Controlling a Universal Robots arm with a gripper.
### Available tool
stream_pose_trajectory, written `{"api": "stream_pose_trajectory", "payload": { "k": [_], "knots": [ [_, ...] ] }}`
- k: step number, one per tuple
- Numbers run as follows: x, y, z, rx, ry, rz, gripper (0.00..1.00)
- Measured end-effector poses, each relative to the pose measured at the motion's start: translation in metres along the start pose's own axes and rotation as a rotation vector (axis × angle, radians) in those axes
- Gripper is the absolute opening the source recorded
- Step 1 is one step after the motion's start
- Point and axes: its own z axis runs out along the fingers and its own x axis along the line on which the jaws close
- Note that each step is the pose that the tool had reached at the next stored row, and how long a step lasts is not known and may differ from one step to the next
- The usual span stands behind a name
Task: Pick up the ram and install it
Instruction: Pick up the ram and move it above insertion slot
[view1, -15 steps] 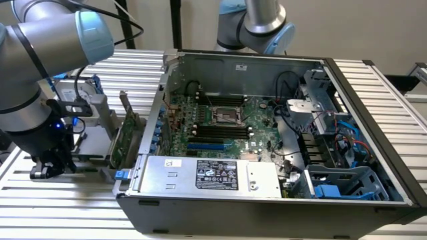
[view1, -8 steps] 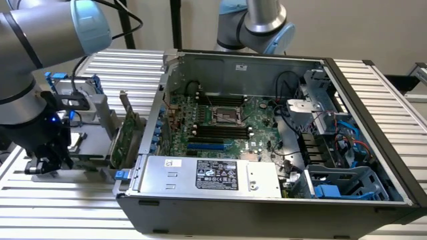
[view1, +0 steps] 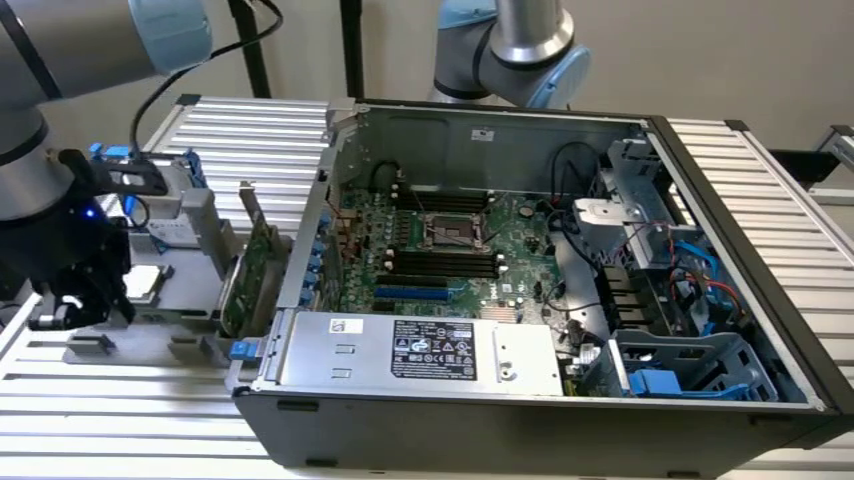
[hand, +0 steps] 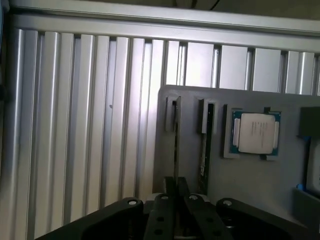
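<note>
Arm (view1: 34, 60) enters at the exterior view's left, with the grey elbow joint high and the wrist directed straight down. Tool (view1: 78, 305) hangs vertical and low. In the wrist view, both black fingers (hand: 168, 189) are drawn close together, pinching the ram (hand: 176, 142) edge-on between them.

**Lost Behind the Claw, Cropped at the Edges**

Cannot follow the ram (hand: 176, 142) to its near end: swallowed behind the claw (hand: 176, 197), itself cropped by the wrist view's frame. Seen edge-on, so no telling its chips; same for the second stick (hand: 205, 145) beside it. Also cut by the frame: the grey tray (hand: 250, 185). Too blurred to read: print on the processor (hand: 254, 132). In the exterior view, cropped at the exterior view's left: the arm (view1: 54, 40). Clipped along the lower edge: the computer case (view1: 534, 425). Too small to read: the power supply label (view1: 434, 348).
</note>
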Motion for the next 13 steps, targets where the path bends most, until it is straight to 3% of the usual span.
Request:
{"api": "stream_pose_trajectory", "payload": {
  "k": [8, 13],
  "knots": [
    [-0.001, -0.0007, -0.029, 0.0002, -0.0036, 0.0, 0.0],
    [-0.001, -0.0089, -0.0437, 0.0007, -0.0108, -0.001, 0.0]
  ]
}}
